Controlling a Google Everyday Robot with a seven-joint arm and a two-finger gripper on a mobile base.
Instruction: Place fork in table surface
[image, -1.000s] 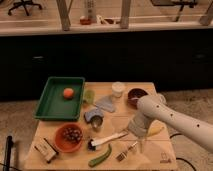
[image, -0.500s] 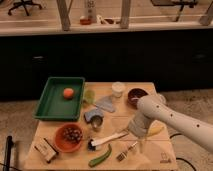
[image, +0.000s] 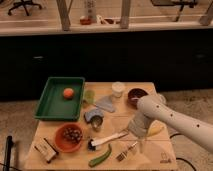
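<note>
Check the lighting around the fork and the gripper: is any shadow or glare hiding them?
Camera view: warm, even light on the table surface, no strong glare. Camera view: the fork shows as a pale streak on the wood, not lost in shadow, close beside the gripper, which hangs low near the table's front edge. Camera view: dark cabinets behind, white arm brightest.

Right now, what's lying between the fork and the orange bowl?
In the camera view, the white-handled utensil lies between the fork and the orange bowl, with the green vegetable just nearer the front edge. The gripper hangs close above the fork.
</note>
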